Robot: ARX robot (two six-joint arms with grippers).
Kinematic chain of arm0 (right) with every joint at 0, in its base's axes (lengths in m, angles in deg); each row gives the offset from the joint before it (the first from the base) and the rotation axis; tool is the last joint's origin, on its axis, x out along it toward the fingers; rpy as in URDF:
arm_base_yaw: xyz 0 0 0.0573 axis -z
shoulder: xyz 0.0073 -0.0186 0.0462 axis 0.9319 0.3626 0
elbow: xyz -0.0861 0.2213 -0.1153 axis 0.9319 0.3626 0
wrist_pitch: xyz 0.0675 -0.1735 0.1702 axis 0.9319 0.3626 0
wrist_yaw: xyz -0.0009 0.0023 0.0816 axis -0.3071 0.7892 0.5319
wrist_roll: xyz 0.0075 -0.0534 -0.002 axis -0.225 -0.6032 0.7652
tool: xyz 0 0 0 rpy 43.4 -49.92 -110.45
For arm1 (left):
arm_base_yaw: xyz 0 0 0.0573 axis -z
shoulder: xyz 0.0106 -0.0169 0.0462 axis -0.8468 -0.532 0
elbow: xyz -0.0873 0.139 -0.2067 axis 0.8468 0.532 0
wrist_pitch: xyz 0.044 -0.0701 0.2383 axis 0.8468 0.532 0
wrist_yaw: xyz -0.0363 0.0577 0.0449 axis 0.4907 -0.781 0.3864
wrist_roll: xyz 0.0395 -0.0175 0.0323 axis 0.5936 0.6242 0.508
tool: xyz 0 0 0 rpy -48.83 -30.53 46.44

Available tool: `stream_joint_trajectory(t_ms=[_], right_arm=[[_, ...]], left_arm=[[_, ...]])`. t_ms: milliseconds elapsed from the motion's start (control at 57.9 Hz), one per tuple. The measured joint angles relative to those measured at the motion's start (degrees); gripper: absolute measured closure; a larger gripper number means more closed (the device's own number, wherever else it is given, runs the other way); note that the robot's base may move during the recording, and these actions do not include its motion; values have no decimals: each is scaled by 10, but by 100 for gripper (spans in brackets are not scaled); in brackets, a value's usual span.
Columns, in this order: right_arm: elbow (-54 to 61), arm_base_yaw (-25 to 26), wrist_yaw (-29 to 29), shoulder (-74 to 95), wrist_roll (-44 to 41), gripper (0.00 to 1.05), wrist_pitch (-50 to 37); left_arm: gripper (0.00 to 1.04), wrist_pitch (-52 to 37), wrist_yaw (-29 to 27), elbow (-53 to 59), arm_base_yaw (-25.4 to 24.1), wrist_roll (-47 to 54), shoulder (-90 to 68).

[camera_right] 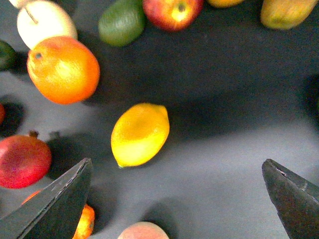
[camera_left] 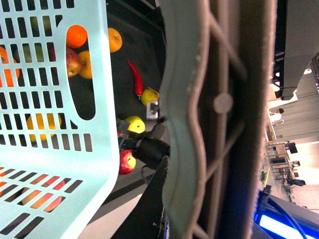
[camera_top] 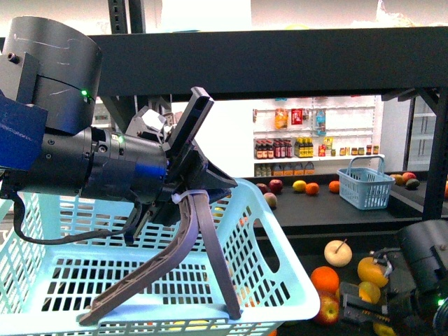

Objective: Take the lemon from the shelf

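Note:
The lemon, yellow and oval, lies on the dark tier of the black shelf in the right wrist view. My right gripper is open above the tier, its black fingertips wide apart; the lemon sits just ahead, nearer one finger, untouched. In the front view the right arm is low at the right among fruit. My left gripper is shut on the brown basket handle and holds the pale turquoise basket up. The handle runs down the left wrist view.
Around the lemon lie an orange, a pale apple, an avocado, a red apple, a pomegranate and a peach. The shelf's upper lip runs overhead. A blue basket stands behind.

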Motion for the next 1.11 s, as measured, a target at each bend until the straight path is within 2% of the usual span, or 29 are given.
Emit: stream_joint_trajectory(t_ms=[259,553,1106], right_arm=[[-97,-17,-30,108,70,2,47],[-204,-42,-29,184,128,2,100],[-364,-71,-38,292,168,2,179]], left_arm=[[94,0,0,0,0,0,0],[94,0,0,0,0,0,0],[94,0,0,0,0,0,0]])
